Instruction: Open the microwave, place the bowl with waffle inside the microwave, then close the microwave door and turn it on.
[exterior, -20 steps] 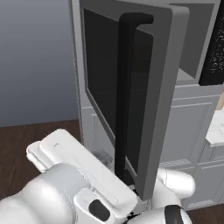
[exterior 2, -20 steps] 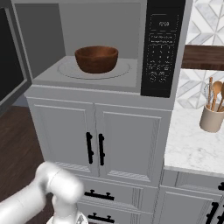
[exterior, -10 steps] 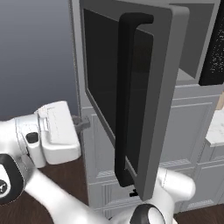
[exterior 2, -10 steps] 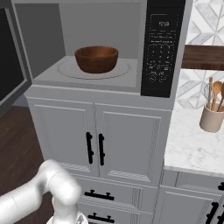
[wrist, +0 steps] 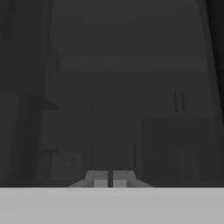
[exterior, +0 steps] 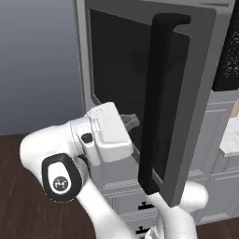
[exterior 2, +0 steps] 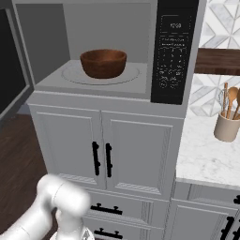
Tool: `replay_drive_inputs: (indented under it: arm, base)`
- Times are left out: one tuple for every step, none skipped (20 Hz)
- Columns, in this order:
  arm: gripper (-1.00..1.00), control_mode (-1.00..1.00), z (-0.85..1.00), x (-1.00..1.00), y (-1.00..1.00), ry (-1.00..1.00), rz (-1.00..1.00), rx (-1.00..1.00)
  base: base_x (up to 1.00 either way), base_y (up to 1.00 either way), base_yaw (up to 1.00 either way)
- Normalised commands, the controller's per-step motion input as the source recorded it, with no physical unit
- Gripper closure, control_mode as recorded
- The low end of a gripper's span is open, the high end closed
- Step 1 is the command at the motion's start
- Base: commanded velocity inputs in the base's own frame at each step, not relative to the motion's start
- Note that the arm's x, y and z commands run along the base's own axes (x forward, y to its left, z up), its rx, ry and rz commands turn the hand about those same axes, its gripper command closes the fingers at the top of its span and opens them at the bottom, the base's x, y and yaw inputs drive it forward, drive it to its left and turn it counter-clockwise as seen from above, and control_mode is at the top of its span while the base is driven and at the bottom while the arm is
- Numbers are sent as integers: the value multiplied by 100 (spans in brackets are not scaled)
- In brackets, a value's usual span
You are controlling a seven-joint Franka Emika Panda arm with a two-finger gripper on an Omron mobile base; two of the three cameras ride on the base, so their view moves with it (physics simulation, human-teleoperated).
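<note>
The microwave (exterior 2: 108, 51) is seen standing open, built in above a pair of grey panelled cupboard doors (exterior 2: 105, 157) with black handles. The bowl (exterior 2: 103, 63), brown and round, is set on the glass turntable (exterior 2: 75, 75) inside the cavity, near its middle; whatever it may contain cannot be made out. The black control strip (exterior 2: 174, 51) is placed at the right edge of the microwave front.

The microwave door (exterior: 154, 88) is swung far out to the left of the microwave, its dark window and long black bar handle (exterior: 156, 102) being presented to the left base view. The hand (exterior: 132, 120) is held against the outer face of the door window, to the left of the bar handle and at about mid-height of the door. Its fingers (wrist: 109, 178) are pressed together, and nothing is pinched between them; dim tinted glass is seen just ahead of them.

To the right of the microwave, a marble worktop (exterior 2: 206, 157) carries a pale holder of wooden utensils (exterior 2: 228, 119).
</note>
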Motion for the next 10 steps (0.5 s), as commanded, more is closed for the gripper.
replay_drive_inputs:
  arm:
    - [100, -100, 0, -51, -100, 0, 4, -6]
    - [100, -100, 4, -40, -100, 0, 6, -2]
    - [100, -100, 34, -20, -100, 0, 7, 0]
    - [100, -100, 64, 0, -100, 5, 9, 0]
    - [100, -100, 75, 0, -100, 8, 12, 2]
    - [100, -100, 89, 14, -100, 11, 15, 5]
    - [100, -100, 95, 36, -85, 14, 18, 5]
    - [100, -100, 99, 44, -83, 15, 20, 5]
    - [100, -100, 100, 61, -75, 21, 23, 7]
    - [100, -100, 97, 73, -68, 28, 26, 8]
  base:
    - [0, 0, 0]
    - [0, 0, 0]
    - [0, 0, 0]
    - [0, 0, 0]
    - [0, 0, 0]
    - [0, 0, 0]
    - [0, 0, 0]
    - [0, 0, 0]
    - [0, 0, 0]
    - [0, 0, 0]
